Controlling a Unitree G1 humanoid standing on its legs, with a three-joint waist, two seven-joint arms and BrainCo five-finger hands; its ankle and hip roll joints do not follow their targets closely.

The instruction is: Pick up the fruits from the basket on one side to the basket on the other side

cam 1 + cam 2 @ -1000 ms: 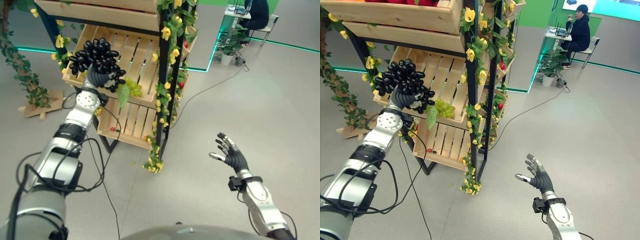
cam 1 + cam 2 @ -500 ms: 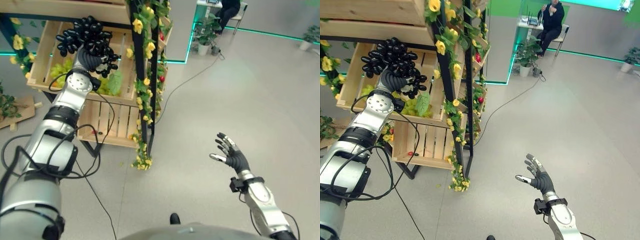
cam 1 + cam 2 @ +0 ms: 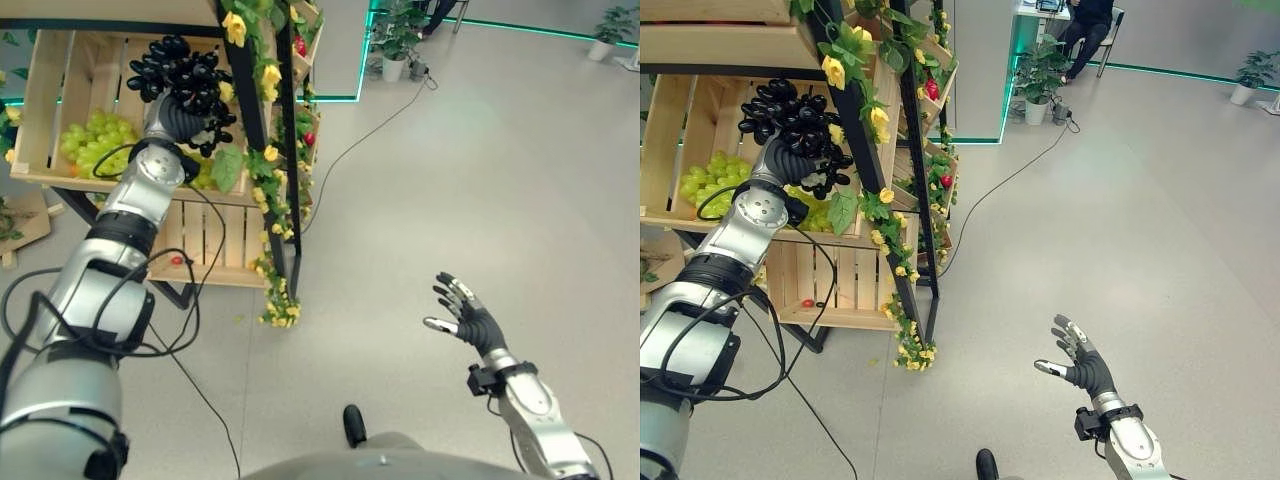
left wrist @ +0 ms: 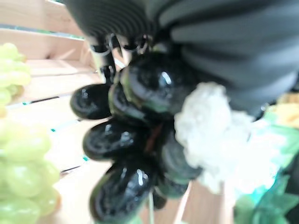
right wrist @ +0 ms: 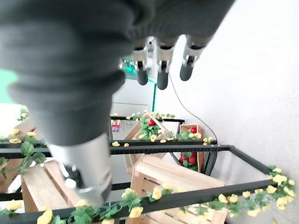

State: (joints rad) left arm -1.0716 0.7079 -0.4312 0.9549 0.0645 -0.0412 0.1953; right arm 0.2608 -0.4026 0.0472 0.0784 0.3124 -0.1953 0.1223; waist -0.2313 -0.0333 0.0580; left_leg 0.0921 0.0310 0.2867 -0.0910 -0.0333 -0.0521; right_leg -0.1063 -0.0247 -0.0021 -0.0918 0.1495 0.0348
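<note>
rack (image 3: 285, 150) stood at left of the floor | crate (image 3: 60, 110) set on its middle shelf | grape bunch (image 3: 185, 75) held over the crate by left hand (image 3: 175, 118) | loose bunch (image 3: 95, 140) lying in the crate, left of that hand | right hand (image 3: 470, 320) raised over the floor, well right of the rack

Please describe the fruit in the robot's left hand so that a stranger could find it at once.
Look at the wooden shelf trimmed with yellow flowers. Over its middle crate, the left hand holds up black grapes. The green grapes beside them lie in the crate.
</note>
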